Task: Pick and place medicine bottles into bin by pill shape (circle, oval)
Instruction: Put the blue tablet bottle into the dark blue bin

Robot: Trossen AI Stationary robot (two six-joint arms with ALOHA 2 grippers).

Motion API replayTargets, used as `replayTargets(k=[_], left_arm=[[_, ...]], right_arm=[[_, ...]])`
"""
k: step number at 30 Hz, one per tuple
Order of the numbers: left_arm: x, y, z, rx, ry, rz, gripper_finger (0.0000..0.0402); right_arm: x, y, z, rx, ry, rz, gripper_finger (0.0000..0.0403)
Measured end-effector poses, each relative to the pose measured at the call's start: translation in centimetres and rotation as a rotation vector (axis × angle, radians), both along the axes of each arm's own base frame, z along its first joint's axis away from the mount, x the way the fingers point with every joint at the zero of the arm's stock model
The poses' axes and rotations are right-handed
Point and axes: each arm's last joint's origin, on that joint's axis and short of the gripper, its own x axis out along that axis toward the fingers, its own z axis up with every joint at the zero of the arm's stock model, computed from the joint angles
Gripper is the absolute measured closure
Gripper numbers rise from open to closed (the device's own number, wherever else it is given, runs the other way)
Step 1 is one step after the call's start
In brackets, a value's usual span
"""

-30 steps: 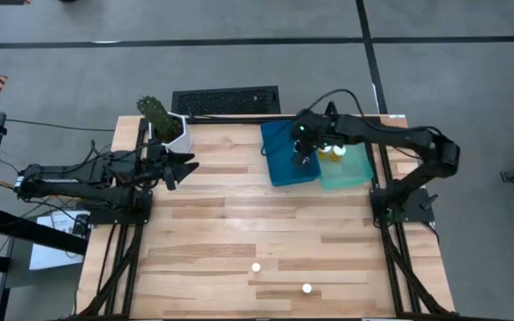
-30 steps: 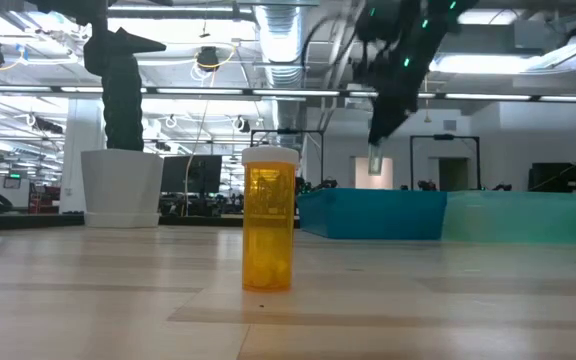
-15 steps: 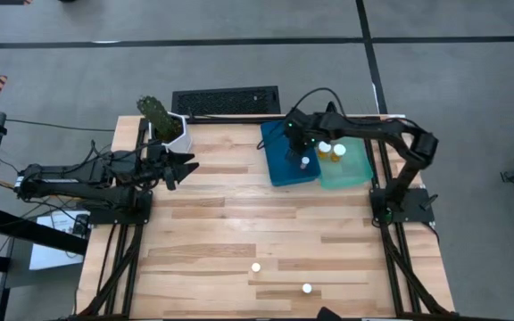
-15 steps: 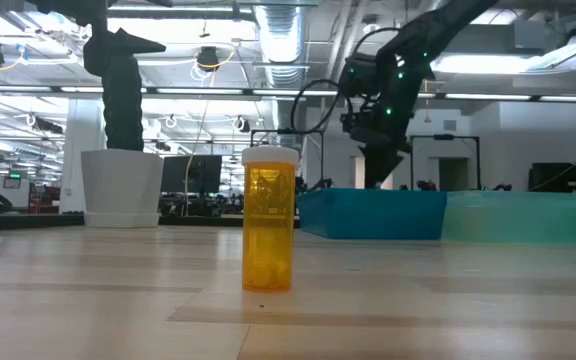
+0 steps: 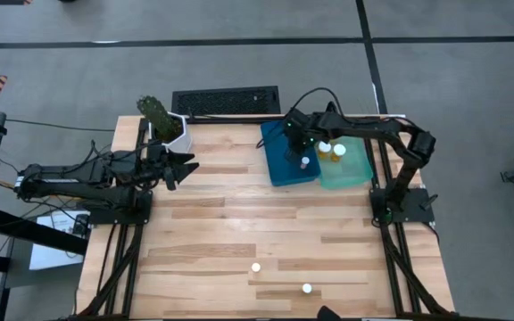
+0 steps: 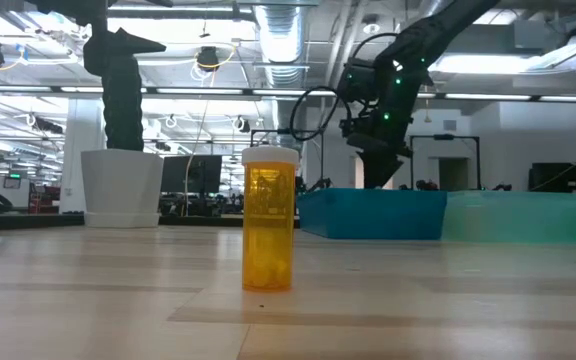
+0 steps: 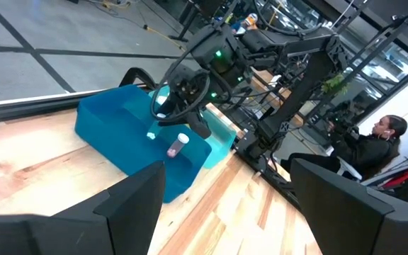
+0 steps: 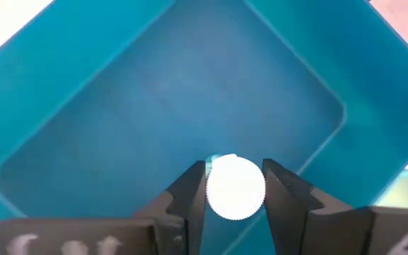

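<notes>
Right wrist view: I see the right gripper (image 8: 236, 188) clamped on a bottle (image 8: 236, 188) | above blue bin (image 8: 105, 106) | left gripper (image 5: 186, 166) apart, far

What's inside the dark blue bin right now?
One white-capped bottle stands in the dark blue bin, between the right end effector fingers, and another bottle is beside it. The floor elsewhere looks bare; beneath the end effector is hidden.
</notes>
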Motion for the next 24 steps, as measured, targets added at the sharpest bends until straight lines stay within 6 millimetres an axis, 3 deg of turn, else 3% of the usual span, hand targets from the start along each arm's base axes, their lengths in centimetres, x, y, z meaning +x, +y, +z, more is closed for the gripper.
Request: replayTargets(k=[24], left_arm=[[0.0,0.0,0.0,-0.003,-0.001,0.0,0.0105]], right_arm=[[0.3,1.1,-0.1,0.045,-0.007,-0.089,0.0273]])
